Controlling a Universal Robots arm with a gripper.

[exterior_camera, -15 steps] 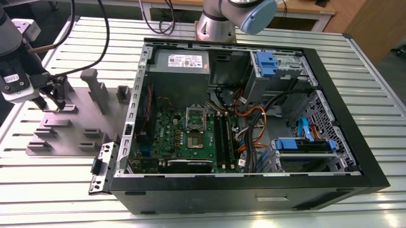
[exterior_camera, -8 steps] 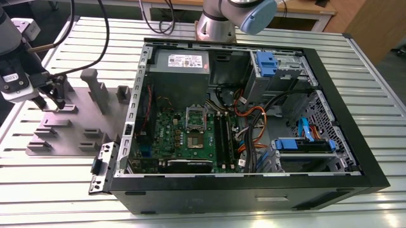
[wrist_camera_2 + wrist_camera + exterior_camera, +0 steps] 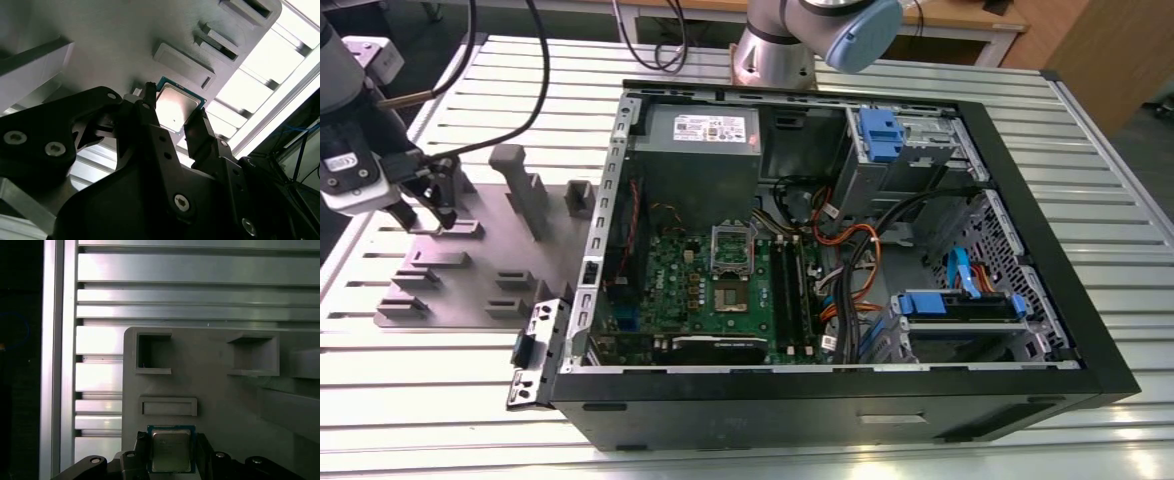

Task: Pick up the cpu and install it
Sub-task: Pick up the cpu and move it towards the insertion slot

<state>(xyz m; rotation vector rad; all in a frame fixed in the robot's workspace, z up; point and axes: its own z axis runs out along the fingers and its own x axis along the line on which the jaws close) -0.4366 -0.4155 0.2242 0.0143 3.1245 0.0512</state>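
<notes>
My fingers (image 3: 144, 452) were closed on two sides of the cpu (image 3: 170, 450), which was held just above the grey tray (image 3: 225, 405) on the surface (image 3: 720, 445). It looked light, thin, stiff and easily hurt, so I judged the edges safest.

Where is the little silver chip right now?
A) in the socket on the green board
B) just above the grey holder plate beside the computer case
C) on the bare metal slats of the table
B: in the first wrist view the cpu is held just above the grey holder plate; in the exterior view the gripper is down at that plate, outside the computer case.
</notes>
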